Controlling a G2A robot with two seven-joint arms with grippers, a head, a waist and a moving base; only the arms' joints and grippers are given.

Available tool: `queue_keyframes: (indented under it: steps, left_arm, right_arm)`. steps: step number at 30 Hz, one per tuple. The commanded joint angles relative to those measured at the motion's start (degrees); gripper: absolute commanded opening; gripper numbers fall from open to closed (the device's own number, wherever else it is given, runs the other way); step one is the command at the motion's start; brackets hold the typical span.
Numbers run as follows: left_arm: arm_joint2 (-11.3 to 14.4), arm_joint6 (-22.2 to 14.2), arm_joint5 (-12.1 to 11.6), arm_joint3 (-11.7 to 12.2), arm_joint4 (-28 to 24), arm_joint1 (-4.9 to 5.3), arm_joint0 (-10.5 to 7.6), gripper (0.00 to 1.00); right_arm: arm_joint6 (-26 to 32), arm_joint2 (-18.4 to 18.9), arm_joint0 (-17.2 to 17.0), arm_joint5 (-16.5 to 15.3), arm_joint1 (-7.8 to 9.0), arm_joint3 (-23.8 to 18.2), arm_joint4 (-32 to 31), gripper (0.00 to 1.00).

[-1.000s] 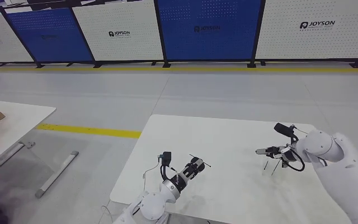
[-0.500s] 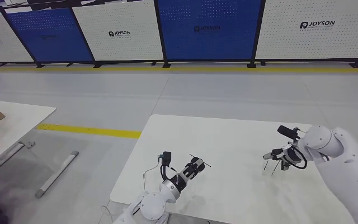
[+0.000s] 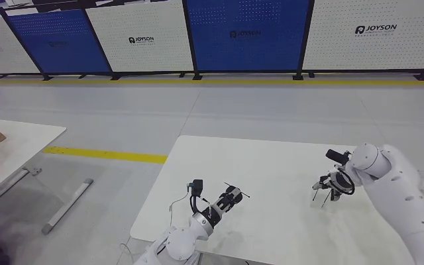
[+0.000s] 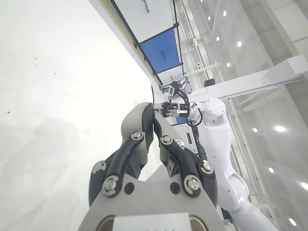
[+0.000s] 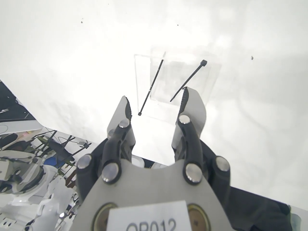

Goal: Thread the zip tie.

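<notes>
My left gripper (image 3: 233,194) sits near the table's front edge, shut on a black zip tie (image 3: 244,195). In the left wrist view the tie's thin end (image 4: 152,94) sticks out past the closed fingertips (image 4: 146,111). At the table's right side, my right gripper (image 3: 323,185) hangs tilted down over a clear plastic holder (image 3: 320,199). In the right wrist view this gripper (image 5: 156,100) is open, with nothing between its fingers. Just beyond it stands the holder (image 5: 144,78) with two black zip ties, one (image 5: 151,87) nearer one finger and the other (image 5: 190,78) close to the opposite fingertip.
The white table (image 3: 265,165) is bare between the two arms. Its front edge runs close under the left arm. Beyond the table lie grey floor, a yellow line and blue and white panels.
My right gripper has lowered a little and tipped downward over the clear holder. The left gripper has stayed still with its zip tie.
</notes>
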Motion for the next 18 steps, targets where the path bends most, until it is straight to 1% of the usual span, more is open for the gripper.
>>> queue_keyframes:
  steps: [1, 9, 16, 18]
  left_arm:
    - [0.0, 0.0, 0.0, 0.0, 0.0, 0.0, 0.0, 0.0]
    - [0.0, 0.0, 0.0, 0.0, 0.0, 0.0, 0.0, 0.0]
    - [0.0, 0.0, 0.0, 0.0, 0.0, 0.0, 0.0, 0.0]
    - [0.0, 0.0, 0.0, 0.0, 0.0, 0.0, 0.0, 0.0]
  right_arm:
    - [0.0, -0.4, 0.7, 0.0, -0.77, 1.9, -0.1, 0.46]
    - [-0.5, -0.9, 2.6, 0.0, -2.8, 6.8, -1.6, 0.46]
    - [-0.5, -1.0, 3.8, 0.0, -4.59, 10.3, -3.5, 0.44]
    - [-0.3, -1.1, 4.3, 0.0, -5.22, 11.4, -3.9, 0.42]
